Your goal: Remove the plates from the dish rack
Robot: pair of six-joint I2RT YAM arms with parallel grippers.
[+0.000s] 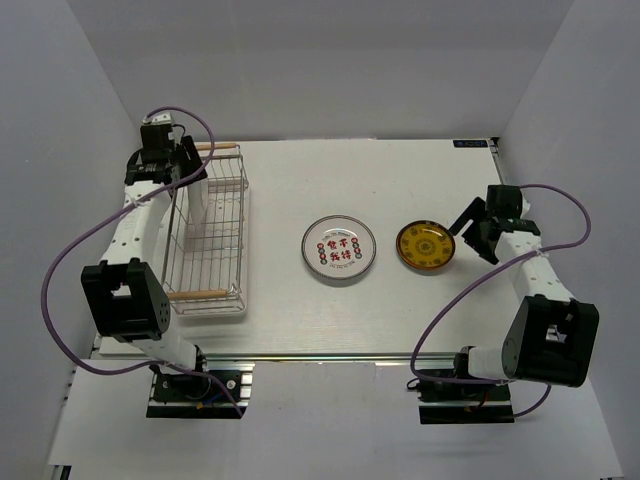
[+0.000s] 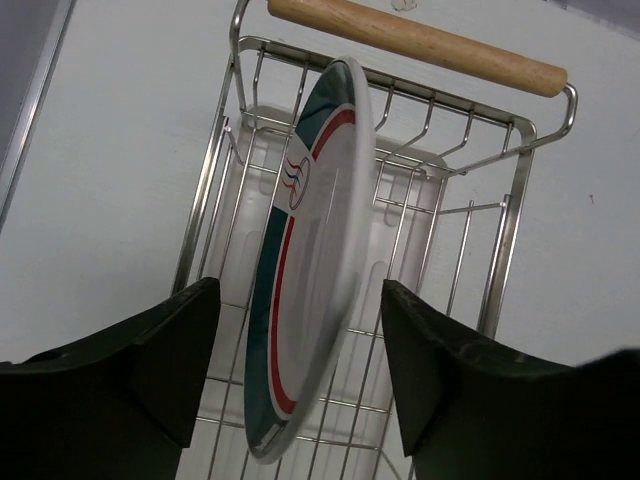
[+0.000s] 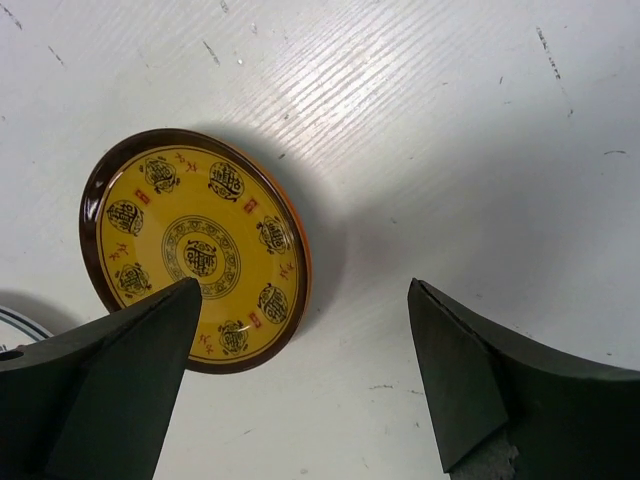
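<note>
The silver wire dish rack (image 1: pixel 222 262) with wooden handles stands at the table's left. One white plate with teal and red rings (image 2: pixel 315 250) stands on edge in it. My left gripper (image 2: pixel 300 365) is open above the rack's far end, its fingers on either side of that plate's rim, not touching. A white plate with red-green marks (image 1: pixel 339 247) lies flat mid-table. A small yellow-brown plate (image 1: pixel 425 246) lies to its right, also in the right wrist view (image 3: pixel 195 250). My right gripper (image 3: pixel 300 375) is open and empty, just right of the yellow plate.
The rack's far wooden handle (image 2: pixel 415 45) lies beyond the standing plate, its near handle (image 1: pixel 198 294) by the left arm's base. White enclosure walls (image 1: pixel 45 150) rise close on the left, back and right.
</note>
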